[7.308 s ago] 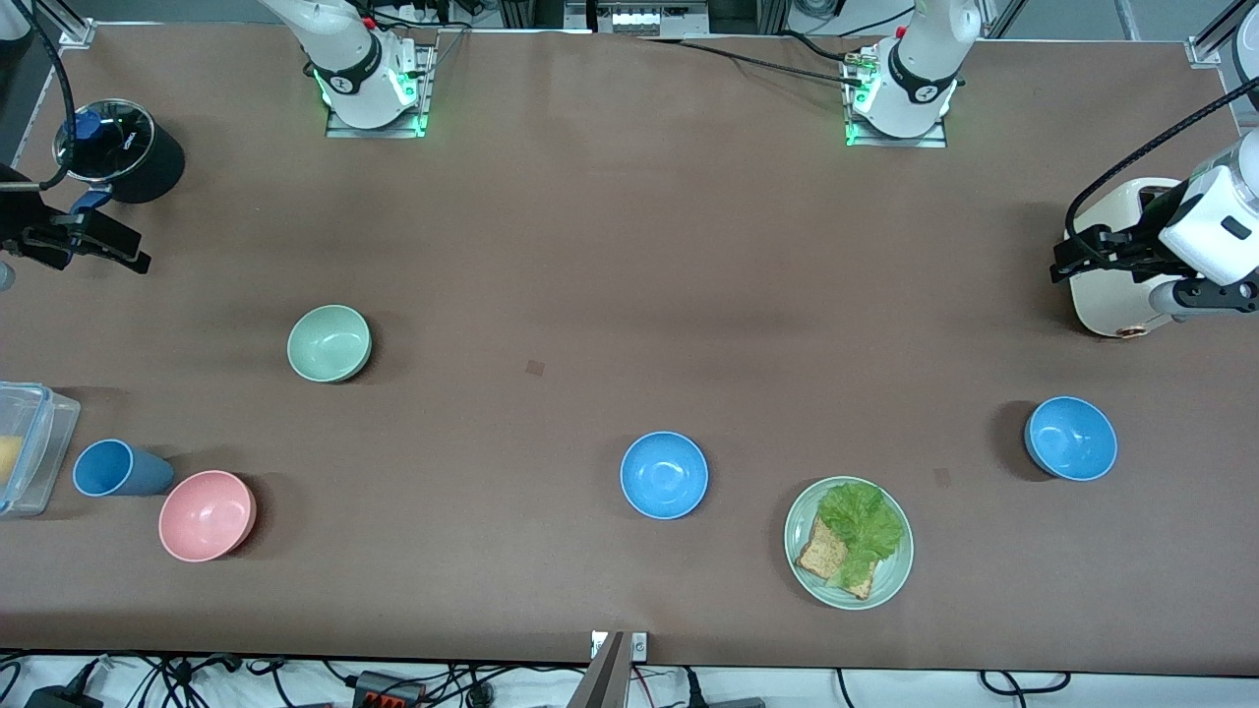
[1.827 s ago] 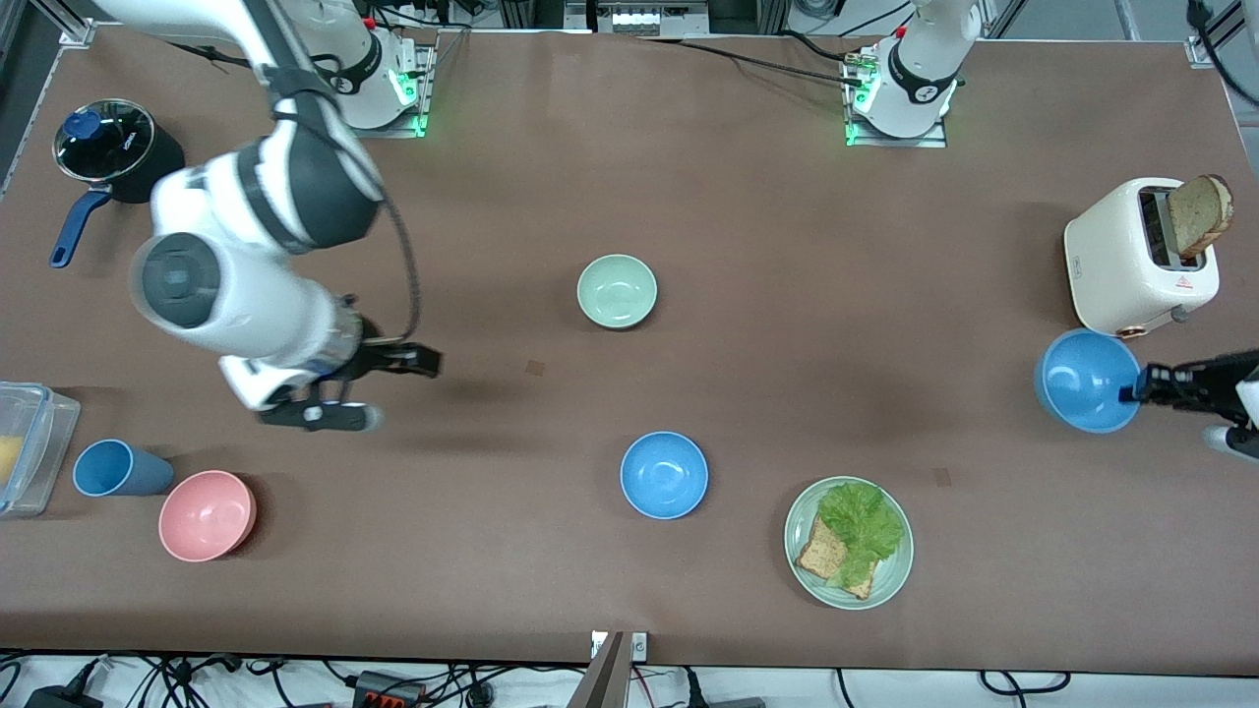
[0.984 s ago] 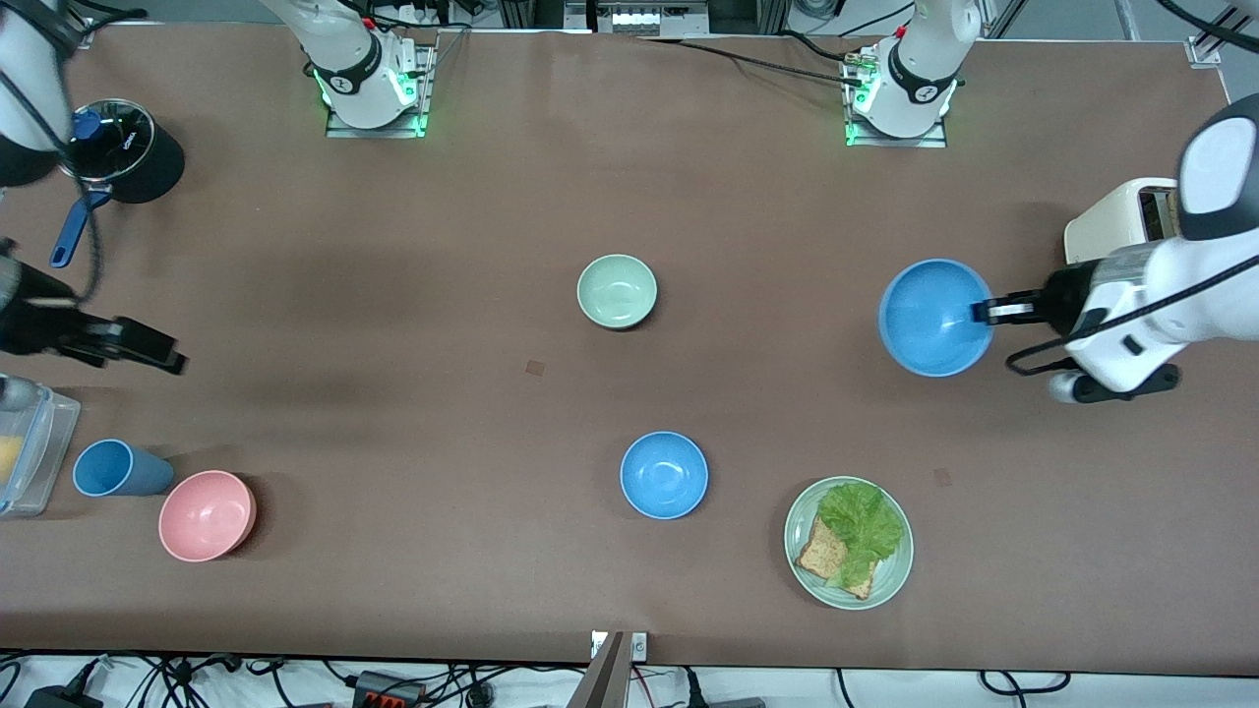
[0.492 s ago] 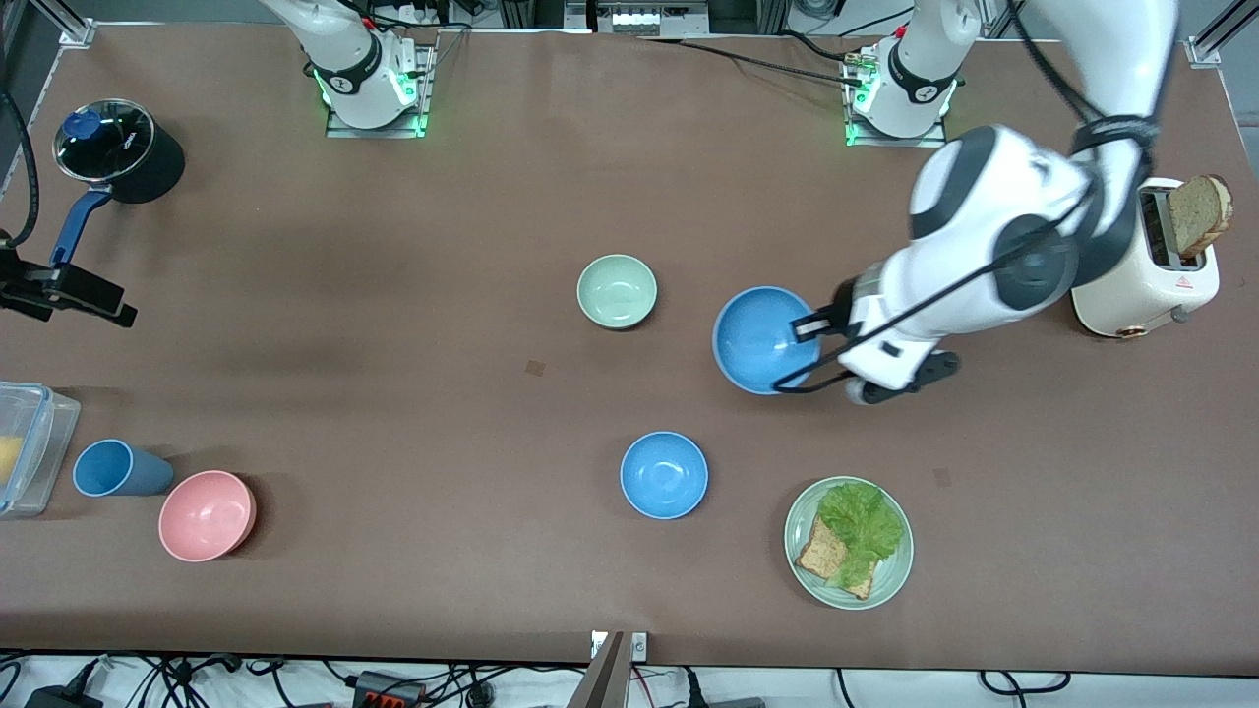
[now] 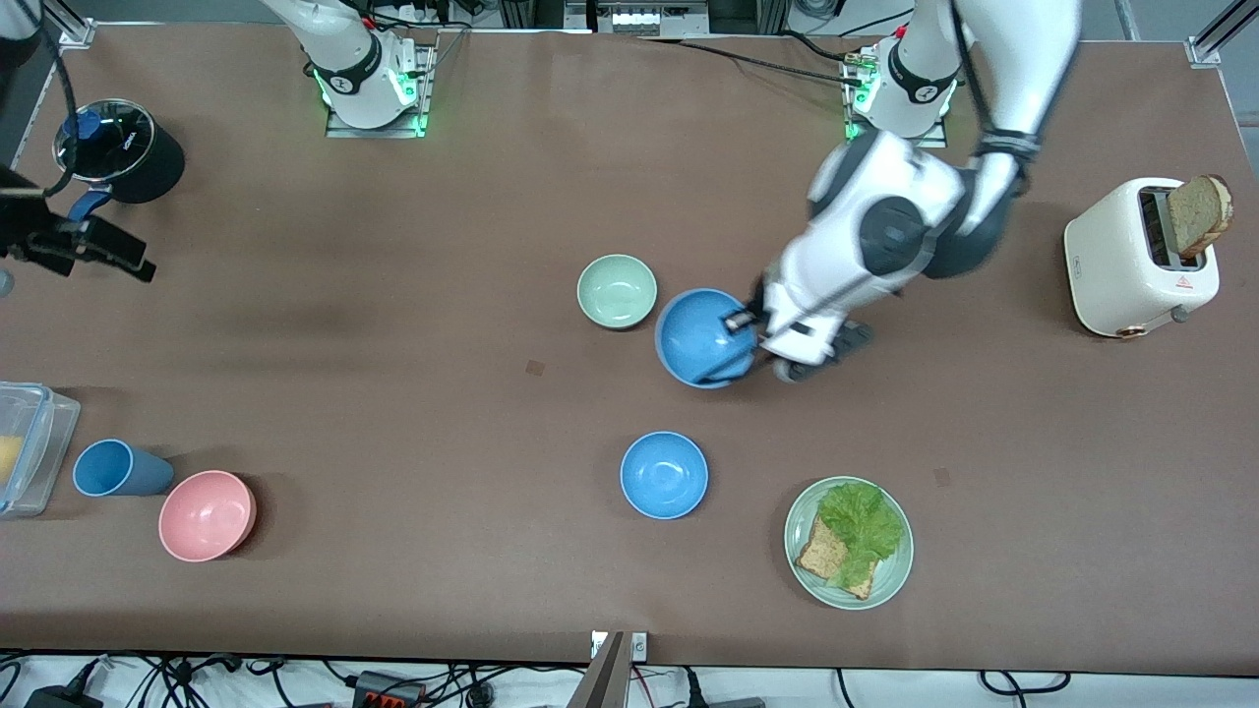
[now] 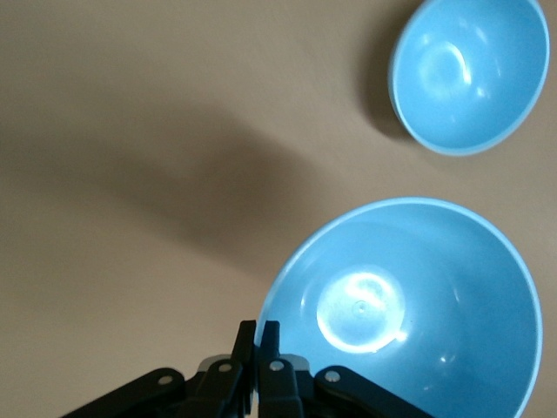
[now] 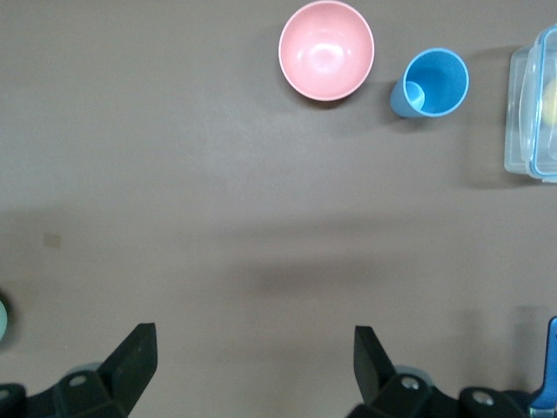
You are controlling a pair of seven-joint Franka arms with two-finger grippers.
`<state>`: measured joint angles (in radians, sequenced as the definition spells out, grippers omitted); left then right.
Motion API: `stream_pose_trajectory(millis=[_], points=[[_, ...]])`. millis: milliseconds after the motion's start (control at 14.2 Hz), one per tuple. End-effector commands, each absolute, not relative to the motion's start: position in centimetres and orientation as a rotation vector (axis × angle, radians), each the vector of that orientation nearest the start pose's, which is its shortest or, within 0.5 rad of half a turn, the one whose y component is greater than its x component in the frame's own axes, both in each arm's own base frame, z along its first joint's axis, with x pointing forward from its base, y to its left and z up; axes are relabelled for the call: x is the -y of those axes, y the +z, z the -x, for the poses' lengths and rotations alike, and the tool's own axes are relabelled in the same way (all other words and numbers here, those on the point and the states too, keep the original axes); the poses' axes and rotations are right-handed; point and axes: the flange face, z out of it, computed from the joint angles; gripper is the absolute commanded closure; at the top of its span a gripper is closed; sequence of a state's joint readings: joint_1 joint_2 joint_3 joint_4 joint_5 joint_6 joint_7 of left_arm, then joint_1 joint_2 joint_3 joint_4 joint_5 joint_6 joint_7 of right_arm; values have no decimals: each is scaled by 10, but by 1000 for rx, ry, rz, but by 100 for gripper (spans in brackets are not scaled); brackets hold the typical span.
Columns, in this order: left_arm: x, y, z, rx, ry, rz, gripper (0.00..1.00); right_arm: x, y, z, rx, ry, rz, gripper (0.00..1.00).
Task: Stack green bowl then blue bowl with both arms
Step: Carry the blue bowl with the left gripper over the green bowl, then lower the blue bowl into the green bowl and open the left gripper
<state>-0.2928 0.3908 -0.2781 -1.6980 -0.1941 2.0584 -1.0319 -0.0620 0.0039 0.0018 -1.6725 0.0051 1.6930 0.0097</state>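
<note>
The green bowl stands upright near the middle of the table; a sliver of it shows in the right wrist view. My left gripper is shut on the rim of a blue bowl and holds it in the air, right beside the green bowl toward the left arm's end. In the left wrist view my left gripper pinches that bowl's rim. A second blue bowl sits on the table nearer the front camera; it also shows in the left wrist view. My right gripper is open and empty at the right arm's end, near the pot; it also shows in its own wrist view.
A pink bowl, a darker blue cup and a clear container sit at the right arm's end. A black pot stands there too. A toaster holds bread. A green plate carries lettuce and bread.
My left arm has carried the blue bowl from the left arm's end toward the middle, close to the green bowl. My right arm has drawn back to the pot; earlier the green bowl was moved to the middle.
</note>
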Motion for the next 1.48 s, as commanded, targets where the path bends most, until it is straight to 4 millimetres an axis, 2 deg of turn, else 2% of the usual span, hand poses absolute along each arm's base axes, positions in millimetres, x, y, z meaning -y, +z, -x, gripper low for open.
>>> stream_pose_trajectory(millis=[0, 211, 351, 492, 632, 773, 914, 1054, 1405], points=[[364, 364, -538, 1112, 334, 3106, 100, 30, 582, -547, -68, -19, 3152, 0], [401, 345, -501, 1171, 320, 3083, 100, 30, 582, -545, -25, 8, 3152, 0], [410, 342, -487, 1175, 313, 3081, 100, 31, 584, -545, -25, 1, 3153, 0], [428, 321, -467, 1210, 266, 3110, 100, 31, 582, -545, -27, 6, 3151, 0], [432, 312, -464, 1212, 266, 3112, 100, 30, 581, -545, -25, 8, 3151, 0], [452, 305, -443, 1161, 280, 3117, 100, 30, 582, -545, -25, 3, 3153, 0], [453, 296, -442, 1161, 278, 3116, 99, 30, 583, -546, -22, -6, 3154, 0], [454, 282, -427, 1115, 231, 3130, 99, 32, 585, -546, -27, -14, 3154, 0], [454, 272, -427, 1120, 220, 3135, 99, 33, 584, -545, -33, -2, 3146, 0]])
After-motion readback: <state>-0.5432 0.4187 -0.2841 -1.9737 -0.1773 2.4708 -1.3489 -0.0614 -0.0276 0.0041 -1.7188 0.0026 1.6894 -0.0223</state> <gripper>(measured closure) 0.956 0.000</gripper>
